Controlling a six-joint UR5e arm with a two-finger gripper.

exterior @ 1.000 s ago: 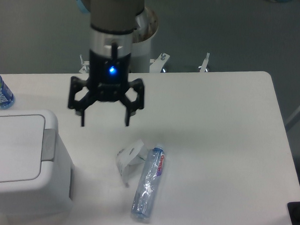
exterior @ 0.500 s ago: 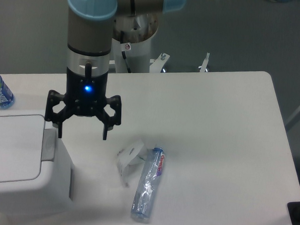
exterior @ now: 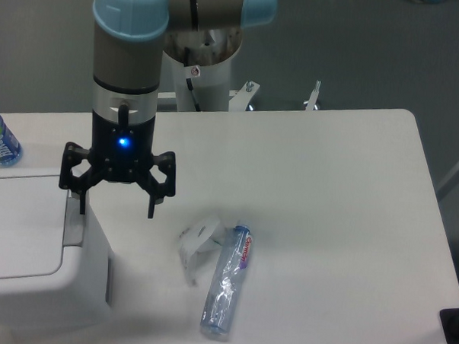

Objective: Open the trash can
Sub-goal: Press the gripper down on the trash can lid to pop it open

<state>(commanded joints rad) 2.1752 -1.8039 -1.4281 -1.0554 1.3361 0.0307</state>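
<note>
The trash can (exterior: pixel 36 247) is a large white boxy bin at the lower left, lid panel flat and closed, with a grey push tab (exterior: pixel 74 222) on its right edge. My gripper (exterior: pixel 115 209) is open and empty, pointing down, just above the bin's right side. Its left fingertip (exterior: pixel 82 207) hangs over the top of the grey tab and its right fingertip (exterior: pixel 149 212) is off the bin, over the table. I cannot tell if the left finger touches the tab.
A clear crushed plastic bottle (exterior: pixel 227 282) lies on the table right of the bin, with a crumpled white scrap (exterior: pixel 196 243) beside it. A blue-labelled bottle (exterior: pixel 0 141) stands at the far left edge. The arm's base post (exterior: pixel 203 72) is behind the table.
My gripper has moved left and slightly down, from over the table's middle to over the bin's right edge. It stayed open. Bin and bottles have not moved.
</note>
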